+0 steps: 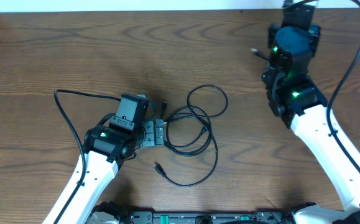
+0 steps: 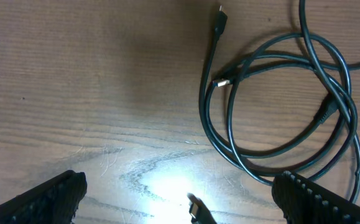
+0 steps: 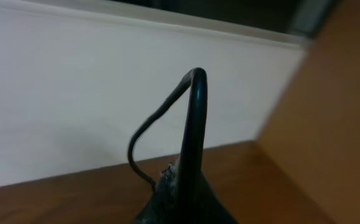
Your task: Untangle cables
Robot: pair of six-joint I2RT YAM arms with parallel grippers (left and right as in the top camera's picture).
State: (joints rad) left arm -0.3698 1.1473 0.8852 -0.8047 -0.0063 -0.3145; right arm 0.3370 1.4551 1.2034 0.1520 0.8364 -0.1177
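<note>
1. We are looking at a wooden table running up to a white wall.
2. The cables are lying in loose loops mid-table, just beside the left gripper, which is gaping wide.
3. The right gripper is pinching a bent cable, facing the wall.

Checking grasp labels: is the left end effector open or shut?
Open: the left end effector has its fingers wide apart at the wrist view's lower corners, closed on nothing; the cables lie ahead.
</note>
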